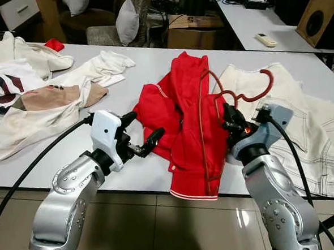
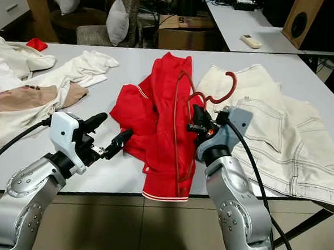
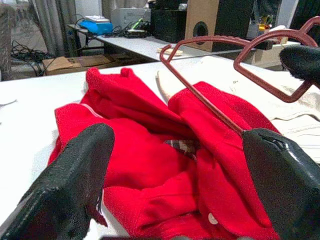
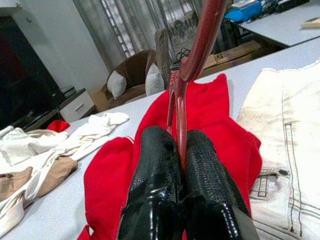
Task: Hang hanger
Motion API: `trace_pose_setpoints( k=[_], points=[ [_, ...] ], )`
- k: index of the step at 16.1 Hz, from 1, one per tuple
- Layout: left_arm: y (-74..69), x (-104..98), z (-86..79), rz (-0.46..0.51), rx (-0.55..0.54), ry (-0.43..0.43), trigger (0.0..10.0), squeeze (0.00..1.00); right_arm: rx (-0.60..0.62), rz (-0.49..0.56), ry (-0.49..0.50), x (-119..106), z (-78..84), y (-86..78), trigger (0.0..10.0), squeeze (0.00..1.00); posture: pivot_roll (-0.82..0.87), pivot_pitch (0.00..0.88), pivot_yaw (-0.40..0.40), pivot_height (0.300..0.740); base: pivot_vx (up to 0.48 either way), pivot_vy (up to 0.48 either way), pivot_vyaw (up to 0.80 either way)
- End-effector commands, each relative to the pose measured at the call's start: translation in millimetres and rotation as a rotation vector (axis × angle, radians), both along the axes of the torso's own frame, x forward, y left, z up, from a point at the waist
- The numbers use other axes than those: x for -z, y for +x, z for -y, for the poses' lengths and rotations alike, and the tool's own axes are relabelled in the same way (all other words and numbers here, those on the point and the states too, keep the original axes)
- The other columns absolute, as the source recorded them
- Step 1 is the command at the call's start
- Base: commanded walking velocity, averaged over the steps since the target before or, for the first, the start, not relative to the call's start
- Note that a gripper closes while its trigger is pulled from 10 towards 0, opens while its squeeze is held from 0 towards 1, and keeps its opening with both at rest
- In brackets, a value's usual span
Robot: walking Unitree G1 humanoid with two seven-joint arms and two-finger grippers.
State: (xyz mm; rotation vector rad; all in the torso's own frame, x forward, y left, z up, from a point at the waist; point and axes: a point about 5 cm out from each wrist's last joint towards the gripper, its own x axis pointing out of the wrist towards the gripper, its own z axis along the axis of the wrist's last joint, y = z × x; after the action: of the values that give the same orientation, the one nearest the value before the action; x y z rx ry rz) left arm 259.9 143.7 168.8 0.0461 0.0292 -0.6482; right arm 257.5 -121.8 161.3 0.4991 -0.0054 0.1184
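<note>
A red garment [image 1: 183,118] lies crumpled on the white table [image 1: 151,58] in front of me. A dark red hanger [image 1: 264,90] is held over it, its long bar running down the cloth and its hook lying over the cream trousers. My right gripper [image 1: 230,118] is shut on the hanger [image 4: 200,40] near its neck, fingers [image 4: 200,190] pressed either side of the bar. My left gripper [image 1: 146,123] stands open just off the garment's left edge, with its two fingers [image 3: 65,190] framing the red cloth [image 3: 150,170] and nothing between them.
Cream trousers [image 1: 314,127] cover the table's right side. A pile of white and beige clothes [image 1: 35,104] lies at the left. Behind stand a chair with cushions [image 1: 127,20], a second table with a remote [image 1: 265,39], and a speaker [image 1: 319,13].
</note>
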Motion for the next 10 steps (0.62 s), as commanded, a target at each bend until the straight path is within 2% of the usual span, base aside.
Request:
trace_pose_setpoints(
  k=[1,2,3,4,5,6,8,9,10],
  points=[
    [-1.2,-4,1.7,0.011,0.004,-0.002,10.0,0.95,0.008,0.012,0.006,-3,-3.2,-2.6,10.0,0.0,-0.07,0.0,-0.057,0.74,0.0,0.0,0.0],
    [-0.6,-5,-0.6,0.018,-0.01,-0.008,10.0,0.94,0.014,0.019,-0.009,-4,-3.7,-3.5,10.0,0.0,-0.07,0.0,-0.058,0.74,0.0,0.0,0.0],
    [1.0,-7,-4.1,0.02,-0.027,-0.006,10.0,0.94,0.038,0.004,-0.065,-4,-1.9,-3.9,10.0,0.0,-0.07,0.0,-0.059,0.74,0.0,0.0,0.0],
    [4.6,-11,-12.0,0.032,-0.059,0.012,10.0,0.88,0.058,-0.005,-0.108,-4,-0.8,-3.9,10.0,0.0,-0.07,0.0,-0.057,0.74,0.0,0.0,0.0],
    [7.9,-15,-21.4,0.073,-0.082,0.096,10.0,0.8,0.046,0.006,-0.105,-5,-2.5,-3.9,10.0,0.0,-0.07,0.0,-0.057,0.74,0.0,0.0,0.0],
    [10.4,-21,-29.7,0.121,-0.093,0.187,10.0,0.75,0.032,0.02,-0.109,-6,-4.2,-4.1,10.0,0.0,-0.07,0.0,-0.058,0.74,0.0,0.0,0.0],
    [13.2,-36,-44.0,0.196,-0.113,0.22,10.0,0.41,0.014,0.06,-0.057,-11,-4.8,-5.5,10.0,0.0,-0.08,0.0,-0.059,0.74,0.0,0.0,0.0],
    [12.8,-42,-47.2,0.207,-0.114,0.194,10.0,0.3,-0.01,0.101,-0.016,-16,-5.7,-6.4,10.0,0.0,-0.08,0.0,-0.059,0.74,0.0,0.0,0.0],
    [11.9,-44,-48.9,0.189,-0.108,0.125,10.0,0.3,-0.009,0.11,-0.022,-18,-4.5,-5.5,10.0,0.0,-0.08,0.0,-0.059,0.74,0.0,0.0,0.0]
  ],
)
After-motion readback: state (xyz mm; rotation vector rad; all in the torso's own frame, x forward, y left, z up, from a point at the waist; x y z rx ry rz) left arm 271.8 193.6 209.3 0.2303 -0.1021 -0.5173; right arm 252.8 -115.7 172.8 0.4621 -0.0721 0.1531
